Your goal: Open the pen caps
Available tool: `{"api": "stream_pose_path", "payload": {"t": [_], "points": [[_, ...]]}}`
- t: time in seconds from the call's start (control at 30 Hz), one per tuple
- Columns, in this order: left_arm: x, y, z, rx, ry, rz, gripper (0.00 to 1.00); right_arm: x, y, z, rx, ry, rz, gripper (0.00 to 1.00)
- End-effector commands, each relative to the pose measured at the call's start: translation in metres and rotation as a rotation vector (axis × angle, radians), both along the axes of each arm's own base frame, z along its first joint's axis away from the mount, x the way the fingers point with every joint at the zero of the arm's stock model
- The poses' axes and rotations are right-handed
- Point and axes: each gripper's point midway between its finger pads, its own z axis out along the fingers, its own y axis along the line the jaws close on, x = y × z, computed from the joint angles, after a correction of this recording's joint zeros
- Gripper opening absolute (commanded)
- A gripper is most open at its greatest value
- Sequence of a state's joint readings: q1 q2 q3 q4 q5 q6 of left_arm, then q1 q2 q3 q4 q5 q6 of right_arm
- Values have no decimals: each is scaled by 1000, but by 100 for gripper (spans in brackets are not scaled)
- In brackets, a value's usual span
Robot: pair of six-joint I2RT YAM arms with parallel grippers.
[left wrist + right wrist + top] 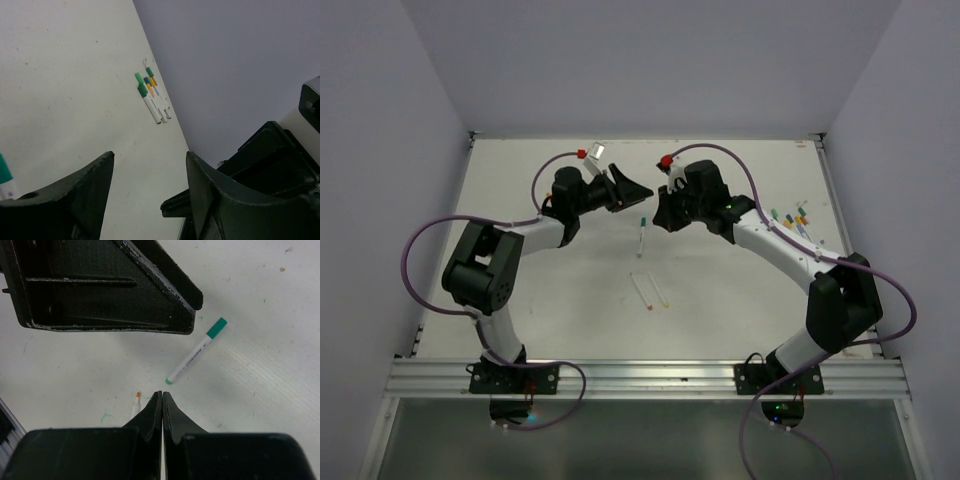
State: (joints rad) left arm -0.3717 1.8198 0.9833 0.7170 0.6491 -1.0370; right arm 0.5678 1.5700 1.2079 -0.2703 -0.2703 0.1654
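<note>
Silver aluminium rail (650, 378) is running along the near edge in front of me, with both arm bases bolted to it and purple cables (415, 250) looping away from them. Just past it, around the middle of the white desk (520, 330), two slim white pens (641, 289) are lying side by side, close together, each showing a small coloured tip at its near end. A little farther on, a third pen (641, 238) is lying alone, with a green cap (217, 328) sitting on its far end and a small green tip at the other. Above that pen the two tools are hanging almost nose to nose. The right tool (162, 396) is pressing its fingers (150, 417) fully together with nothing caught between them, its tips pointing down at the desk near the green tip. The left tool (150, 157) is holding its fingers (92, 195) well apart and is gripping nothing. Farther off to the right, close to the desk's edge and the side wall, a bunch of pens (790, 220) is lying together, with green, yellow, orange and blue caps (142, 90) sitting on their ends, well apart from both tools. Pale lilac walls (650, 60) are closing off the far side.
</note>
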Motion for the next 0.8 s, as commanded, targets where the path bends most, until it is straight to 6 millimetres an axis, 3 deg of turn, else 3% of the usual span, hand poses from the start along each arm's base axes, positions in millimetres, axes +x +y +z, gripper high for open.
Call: {"api": "stream_pose_path", "payload": {"t": [0.0,0.1,0.13,0.17,0.23,0.27,0.3,0.33,0.37,0.4,0.43,0.47,0.53,0.57,0.6,0.73,0.77], "points": [[-4,0,28,-22,-80,-18,63,9,2,16,24,-56,-28,0],[4,11,10,38,-26,22,62,14,-5,2,-21,-32,-75,0],[12,21,11,84,-54,84,62,16,-3,3,-23,-28,-74,5],[17,34,-2,143,-6,135,63,18,1,-14,-33,24,-89,24],[30,56,7,227,-53,250,65,31,6,-23,-35,66,-169,27],[35,68,8,250,-53,285,65,28,7,-58,-71,202,-229,14],[34,78,13,271,-37,317,66,39,18,-53,-66,234,-237,7],[40,93,15,295,-40,385,67,26,34,-64,-71,300,-180,4],[43,114,14,318,-27,446,67,25,47,-67,-66,283,-131,4],[42,131,25,327,-40,503,69,26,57,-64,-51,239,-123,5],[47,152,29,363,-49,589,70,23,57,-74,-75,212,-158,11],[51,176,32,384,-44,657,71,29,64,-66,-18,194,-185,43],[50,210,44,444,-44,767,72,33,67,-72,8,203,-241,77],[49,230,43,471,-23,816,72,31,79,-70,41,222,-196,88],[45,236,55,466,-42,837,73,29,85,-72,26,232,-178,89],[37,274,63,499,-23,1028,79,35,131,-69,21,203,-156,99],[34,280,58,510,-4,1054,80,39,129,-77,-41,191,-200,99]]}}
